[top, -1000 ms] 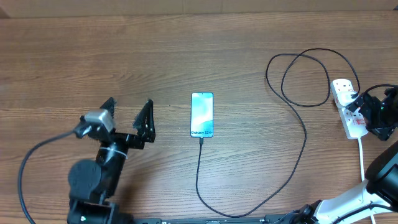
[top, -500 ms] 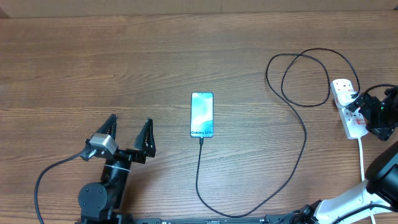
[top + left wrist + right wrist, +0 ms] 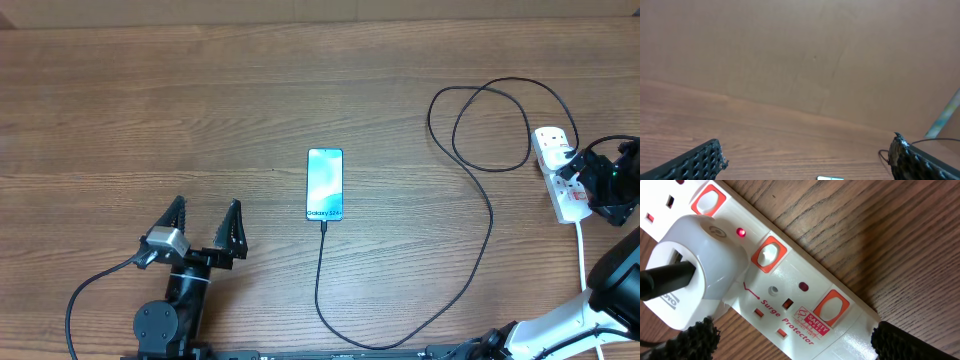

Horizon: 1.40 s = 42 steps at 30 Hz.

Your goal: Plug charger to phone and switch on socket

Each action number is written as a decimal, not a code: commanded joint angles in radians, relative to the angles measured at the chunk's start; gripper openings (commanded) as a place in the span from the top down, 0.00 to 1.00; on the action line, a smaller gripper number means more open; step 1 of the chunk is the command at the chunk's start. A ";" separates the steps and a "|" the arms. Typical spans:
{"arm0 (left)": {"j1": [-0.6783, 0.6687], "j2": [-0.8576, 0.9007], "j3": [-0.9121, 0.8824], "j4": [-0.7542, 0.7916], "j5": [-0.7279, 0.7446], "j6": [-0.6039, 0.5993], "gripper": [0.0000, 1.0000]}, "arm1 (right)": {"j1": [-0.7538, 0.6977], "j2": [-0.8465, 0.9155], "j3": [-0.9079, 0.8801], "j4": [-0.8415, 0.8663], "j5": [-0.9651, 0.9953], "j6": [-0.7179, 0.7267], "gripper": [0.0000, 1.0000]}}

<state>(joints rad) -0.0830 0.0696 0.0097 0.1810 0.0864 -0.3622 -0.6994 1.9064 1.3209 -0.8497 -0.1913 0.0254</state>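
The phone (image 3: 325, 184) lies flat at the table's middle with its light blue screen up; only its top edge (image 3: 830, 178) shows in the left wrist view. The charger (image 3: 488, 225), a thin black cable, meets the phone's lower edge, curves round the front and loops up to the socket (image 3: 568, 203). In the right wrist view the socket (image 3: 805, 305) has orange-red switches, a white adapter (image 3: 695, 275) plugged in and a small red light (image 3: 741, 232) glowing. My right gripper (image 3: 805, 345) hangs open just above it. My left gripper (image 3: 205, 225) stands open and empty, left of and below the phone.
A thick white cord (image 3: 583, 255) runs from the socket toward the front edge beside the right arm's base (image 3: 615, 285). The left arm's base (image 3: 165, 320) and its black lead (image 3: 90, 290) sit at the front left. A brown wall (image 3: 800, 50) backs the table.
My left arm has drawn back toward the table's front edge, its gripper staying open. The right gripper, phone, charger and socket have not moved.
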 commanded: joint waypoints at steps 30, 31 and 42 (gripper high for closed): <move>0.040 -0.067 -0.005 -0.259 -0.071 0.251 0.00 | 0.005 -0.032 0.014 0.007 -0.001 -0.004 0.00; 0.040 -0.067 -0.005 -0.259 -0.071 0.251 0.00 | 0.005 -0.032 0.014 0.007 -0.001 -0.004 0.00; 0.040 -0.066 -0.005 -0.259 -0.071 0.251 0.00 | 0.005 -0.032 0.014 0.007 -0.001 -0.004 0.00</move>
<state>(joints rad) -0.0502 0.0151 0.0086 -0.0757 0.0242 -0.1303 -0.6994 1.9064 1.3209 -0.8497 -0.1913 0.0246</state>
